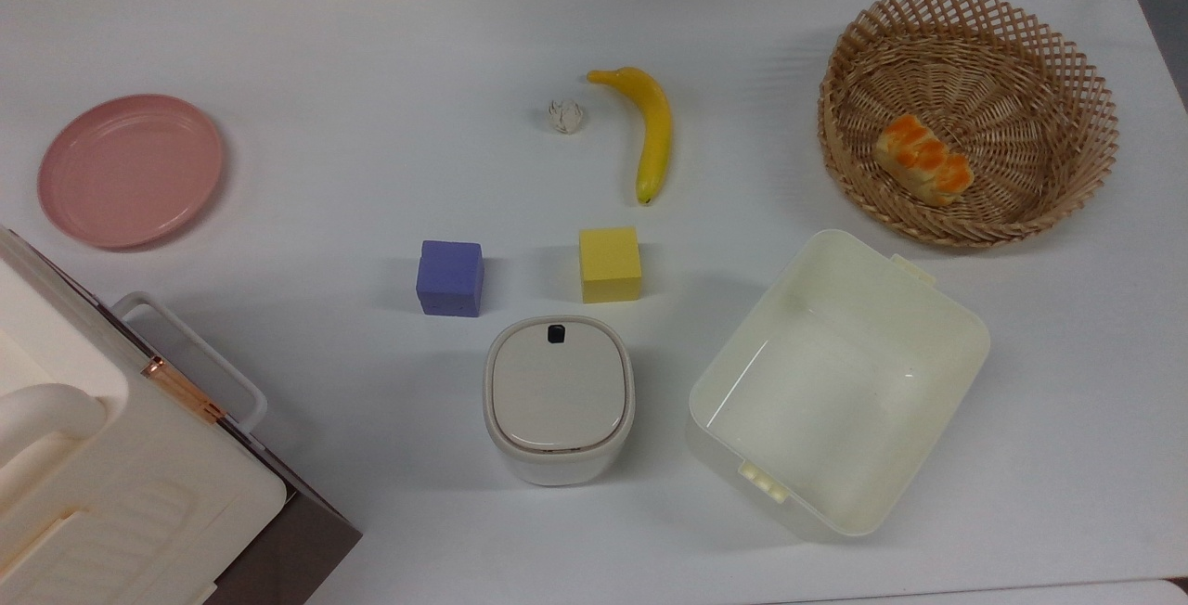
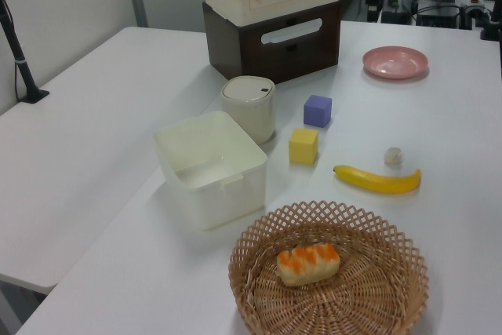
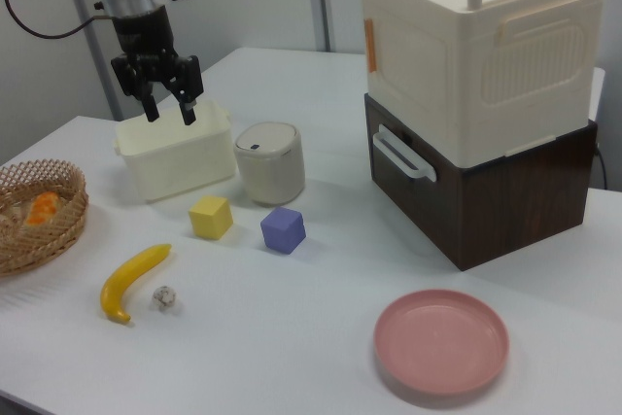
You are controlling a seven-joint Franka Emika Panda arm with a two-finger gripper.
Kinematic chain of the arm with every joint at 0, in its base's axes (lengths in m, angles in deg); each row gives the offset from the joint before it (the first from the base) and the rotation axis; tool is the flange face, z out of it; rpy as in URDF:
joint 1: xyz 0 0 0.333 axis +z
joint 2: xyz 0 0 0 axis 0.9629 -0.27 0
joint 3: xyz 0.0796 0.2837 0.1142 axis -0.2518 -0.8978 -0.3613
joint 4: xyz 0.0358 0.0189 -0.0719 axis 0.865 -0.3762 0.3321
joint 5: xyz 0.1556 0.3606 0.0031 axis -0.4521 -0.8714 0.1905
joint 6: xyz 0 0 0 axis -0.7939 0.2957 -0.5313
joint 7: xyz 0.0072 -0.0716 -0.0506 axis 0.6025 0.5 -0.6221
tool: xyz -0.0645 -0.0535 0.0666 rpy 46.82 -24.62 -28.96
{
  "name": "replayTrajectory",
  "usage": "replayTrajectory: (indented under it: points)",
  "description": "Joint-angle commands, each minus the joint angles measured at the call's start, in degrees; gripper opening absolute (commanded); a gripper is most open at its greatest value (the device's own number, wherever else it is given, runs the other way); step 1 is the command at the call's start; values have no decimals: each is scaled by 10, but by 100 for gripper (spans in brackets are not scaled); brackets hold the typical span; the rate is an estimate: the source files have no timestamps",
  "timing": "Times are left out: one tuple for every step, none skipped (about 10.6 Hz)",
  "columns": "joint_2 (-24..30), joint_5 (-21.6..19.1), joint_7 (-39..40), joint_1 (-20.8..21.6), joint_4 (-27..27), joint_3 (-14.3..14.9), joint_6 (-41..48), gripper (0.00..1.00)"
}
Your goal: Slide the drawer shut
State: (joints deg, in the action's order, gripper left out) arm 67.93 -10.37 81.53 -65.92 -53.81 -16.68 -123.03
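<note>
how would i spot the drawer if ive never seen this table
Look for the big cream box with a top handle, stacked on a dark brown cabinet. The drawer is the cabinet's front. Its white loop handle sets it apart from the cream bin and tub nearby.

Layout, top view unless noted. Plate [image 1: 130, 169] at the top view's left edge of the table [image 1: 371, 169]. Below it, in the lower left corner, the drawer [image 1: 200, 373] under a large lidded box [image 1: 111, 475]. Two cubes side by side mid-table: one cube [image 1: 450, 277] to the left of the other cube [image 1: 610, 264]. Lidded bin [image 1: 559, 398] just below them; open tub [image 1: 835, 382] to its right. Banana [image 1: 652, 130] above the cubes, small crumpled ball [image 1: 565, 115] just beside it. Basket [image 1: 1067, 57] upper right, bread [image 1: 922, 159] inside. Right view: claw [image 3: 165, 104] above the table, in front of the tub.
</note>
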Motion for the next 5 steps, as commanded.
replayTrajectory:
  points:
    - [10,-4,11,12,-13,13,7,100]
    - [10,-3,9,7,-12,13,7,100]
    - [10,-3,9,5,-11,13,8,100]
    - [10,-3,8,3,-9,14,10,100]
    - [10,-3,6,1,-9,14,14,100]
